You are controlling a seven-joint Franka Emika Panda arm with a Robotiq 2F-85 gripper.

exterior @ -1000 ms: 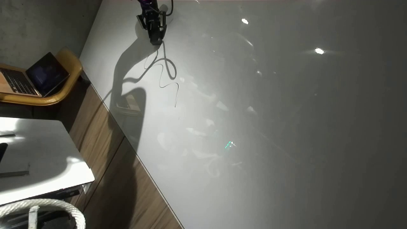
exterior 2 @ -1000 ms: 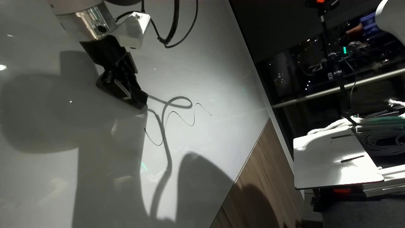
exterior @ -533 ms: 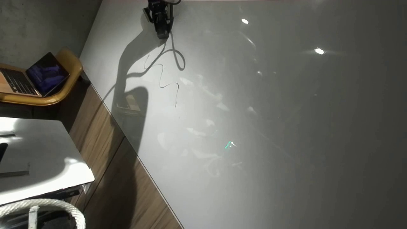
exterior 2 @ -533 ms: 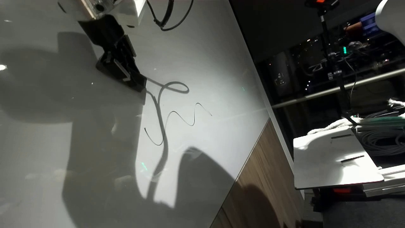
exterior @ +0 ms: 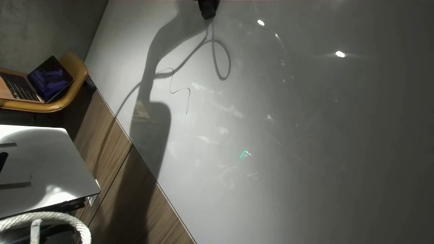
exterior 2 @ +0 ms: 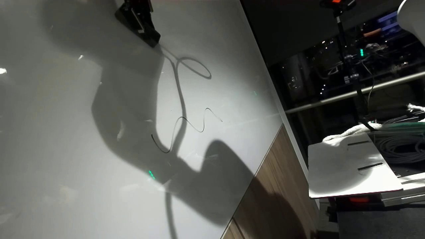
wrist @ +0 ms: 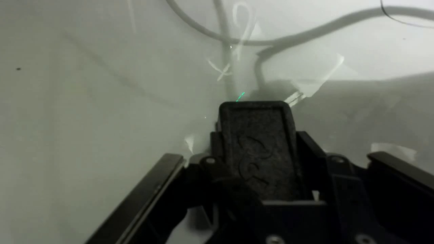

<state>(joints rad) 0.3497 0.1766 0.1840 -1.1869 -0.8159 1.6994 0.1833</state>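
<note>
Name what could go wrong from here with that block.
The black block sticks out beyond the claw, so pressing it on the white surface might twist it.
A shadow covers part of the thin squiggle, which could make it harder to see.
The claw sits at the top edge of both exterior views and may leave them.

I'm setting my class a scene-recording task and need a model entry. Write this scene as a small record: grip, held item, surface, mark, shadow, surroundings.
Grip: pincer closed on the long sides of one item
Held item: dark block, roughly rectangular; whether it touches the surface cannot be told
Surface: glossy white surface
Mark: thin wavy line, apart from the dark block
Shadow: large shadow spreading over the surface
Surroundings: open laptop on a yellow chair; white rope
</note>
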